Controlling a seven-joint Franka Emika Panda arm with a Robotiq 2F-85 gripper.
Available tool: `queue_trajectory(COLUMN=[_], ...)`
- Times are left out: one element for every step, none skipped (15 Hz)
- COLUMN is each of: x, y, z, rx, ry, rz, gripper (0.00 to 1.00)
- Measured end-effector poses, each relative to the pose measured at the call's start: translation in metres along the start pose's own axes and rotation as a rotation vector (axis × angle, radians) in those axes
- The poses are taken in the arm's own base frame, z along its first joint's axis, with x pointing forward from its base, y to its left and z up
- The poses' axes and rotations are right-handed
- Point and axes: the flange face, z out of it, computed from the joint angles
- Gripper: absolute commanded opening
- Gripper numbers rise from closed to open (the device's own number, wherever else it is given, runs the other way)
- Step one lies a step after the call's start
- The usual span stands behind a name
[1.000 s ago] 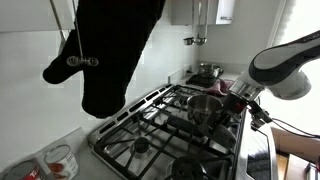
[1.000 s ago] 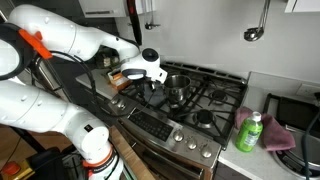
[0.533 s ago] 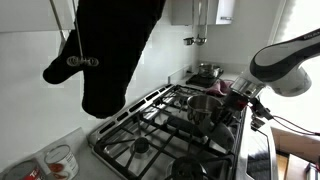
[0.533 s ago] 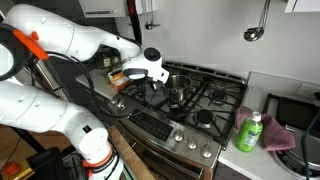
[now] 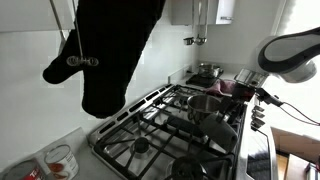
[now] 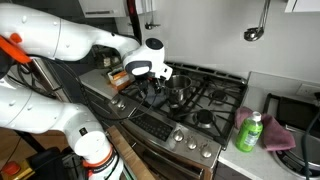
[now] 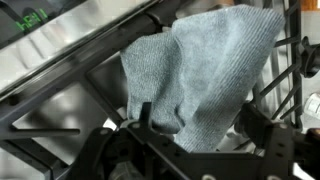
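In the wrist view, dark grate bars (image 7: 60, 95) run slantwise at the left over the steel stove top. Right of them a grey cloth (image 7: 205, 70) lies crumpled in the middle of the view, draped over the grate. The jaws stand spread wide at the near edge, with the cloth's lower fold between them. The finger (image 7: 143, 118) on the left is just beside the fabric, and nothing is pinched.

In an exterior view the white arm (image 6: 70, 35) reaches in from the left, and the jaws hang over the near left part of the stove (image 6: 160, 125). Just right of them a small metal pot (image 6: 178, 88) stands on the grate. The cloth can be made out under the jaws. Further right, on the table, a green bottle (image 6: 250, 132) stands beside a purple rag (image 6: 285, 136).

In an exterior view a black oven mitt (image 5: 115, 50) hangs at the left. The pot (image 5: 205, 105) sits on the stove (image 5: 150, 125) to its right, and the arm (image 5: 290, 55) is at the right edge.
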Motion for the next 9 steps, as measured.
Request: queue_trajectory(x=[0.000,0.000,0.000,0.001,0.002,0.002,0.002,0.001,0.001], y=[0.001,0.001,0.002,0.003,0.005,0.006,0.005,0.005,0.004], z=[-0.010,-0.020,-0.032,-0.045,-0.060,-0.068,-0.070,-0.068,-0.066], rx=[-0.019,-0.039,-0.060,-0.080,-0.099,-0.099,-0.097,-0.097,-0.098], ry=[-0.001,0.002,0.014,0.031,0.059,0.078,0.082,0.077,0.071], rz=[-0.006,-0.013,-0.022,-0.029,-0.033,-0.032,-0.034,-0.036,-0.038], gripper=[1.00,1.00,1.00,1.00,1.00,1.00,1.00,1.00,1.00])
